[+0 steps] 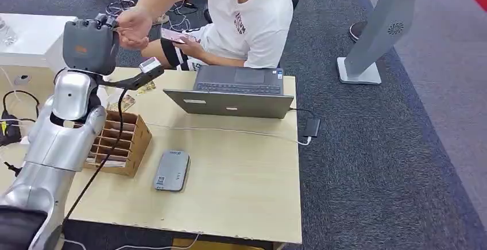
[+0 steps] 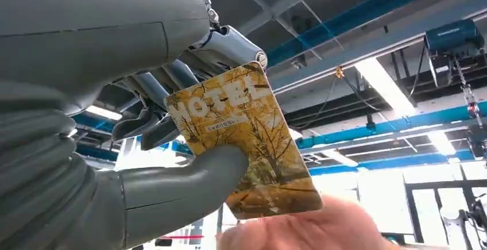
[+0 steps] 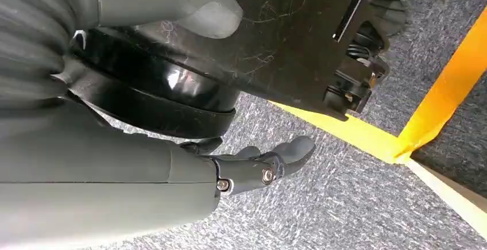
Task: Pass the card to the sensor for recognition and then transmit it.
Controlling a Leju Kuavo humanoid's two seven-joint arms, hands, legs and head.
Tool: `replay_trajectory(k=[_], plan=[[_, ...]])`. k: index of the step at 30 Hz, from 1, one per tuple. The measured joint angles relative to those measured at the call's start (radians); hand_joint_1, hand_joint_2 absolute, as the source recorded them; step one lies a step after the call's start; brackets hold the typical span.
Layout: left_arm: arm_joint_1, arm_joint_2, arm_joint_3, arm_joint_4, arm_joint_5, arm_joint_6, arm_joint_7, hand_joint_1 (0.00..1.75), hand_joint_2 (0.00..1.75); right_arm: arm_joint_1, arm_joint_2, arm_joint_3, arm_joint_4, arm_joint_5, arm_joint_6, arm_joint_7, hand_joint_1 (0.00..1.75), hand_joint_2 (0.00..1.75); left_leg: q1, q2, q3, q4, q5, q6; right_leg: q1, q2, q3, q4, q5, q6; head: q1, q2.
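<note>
Grey carpet surrounds the wooden table (image 1: 241, 169) you see from the head, where the left hand (image 1: 92, 43) is raised toward a seated person's hand (image 1: 133, 29). Your left wrist view shows thumb and fingers pinching the yellow card (image 2: 247, 141), the person's fingers (image 2: 310, 230) at its far edge. Your right wrist view shows the right hand (image 3: 252, 166) empty, fingers loosely apart above carpet.

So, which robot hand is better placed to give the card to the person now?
The left robot hand: it already holds the card, raised against the person's hand. The right robot hand hangs near the floor, holding nothing.
</note>
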Motion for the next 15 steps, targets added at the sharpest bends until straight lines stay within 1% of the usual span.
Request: replay_trajectory(k=[7,8,11,15], plan=[[-0.012,0.004,0.000,0.038,0.012,0.008,0.019,1.75,1.75,0.000,-0.002,0.000,0.000,0.000,-0.001,0.002,0.00,1.75,0.000,0.000,0.000,0.000,0.000,0.000,0.000,0.000,0.001,0.000,0.000,0.000,0.000,0.000],[-0.012,0.005,0.000,0.044,0.012,0.009,0.019,0.00,1.75,0.000,-0.002,0.000,0.000,0.000,-0.001,0.002,0.00,1.75,0.000,0.000,0.000,0.000,0.000,0.000,0.000,0.000,0.001,0.000,0.000,0.000,0.000,0.000],[-0.012,0.006,0.000,0.061,0.008,0.004,0.023,0.00,1.75,0.000,-0.003,0.000,0.000,0.000,-0.001,0.002,0.00,1.75,0.000,0.000,0.000,0.000,0.000,0.000,0.000,0.000,0.001,0.000,0.000,0.000,0.000,0.000],[-0.012,0.006,0.000,0.087,-0.017,0.001,0.043,0.00,1.75,0.000,-0.003,0.000,0.000,0.000,-0.001,0.002,0.00,1.75,0.000,0.000,0.000,0.000,0.000,0.000,0.000,0.000,0.000,0.000,0.000,0.000,0.000,0.000]])
